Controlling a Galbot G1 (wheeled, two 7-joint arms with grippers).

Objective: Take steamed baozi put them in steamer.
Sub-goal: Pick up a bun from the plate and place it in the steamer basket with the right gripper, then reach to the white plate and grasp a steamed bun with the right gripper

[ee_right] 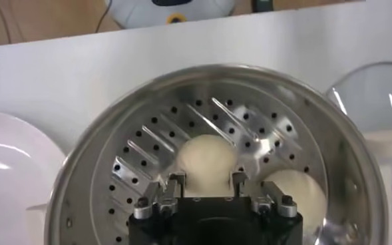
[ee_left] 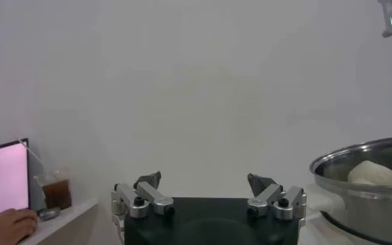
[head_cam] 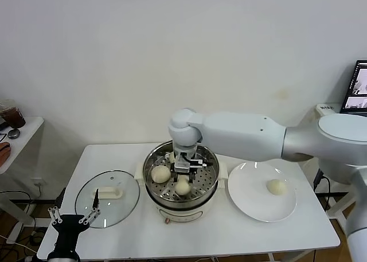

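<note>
My right gripper (ee_right: 207, 181) sits inside the steamer (ee_right: 102, 160), jaws spread either side of a baozi (ee_right: 207, 156), seemingly not squeezing it. My left gripper (ee_left: 205, 192) waits open beside the table (head_cam: 114, 153).

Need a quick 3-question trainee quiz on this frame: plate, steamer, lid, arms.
1. True or false: the plate holds no steamed baozi.
2. Which gripper is over the steamer? A) left B) right C) neither
3. Fill in: the glass lid lies on the table on the robot's ____ side of the steamer.

Key:
1. False. One steamed baozi sits on the plate.
2. B. The right gripper is down inside the steamer above a bun; the left gripper is held high above the table's near left corner, open.
3. left
</note>
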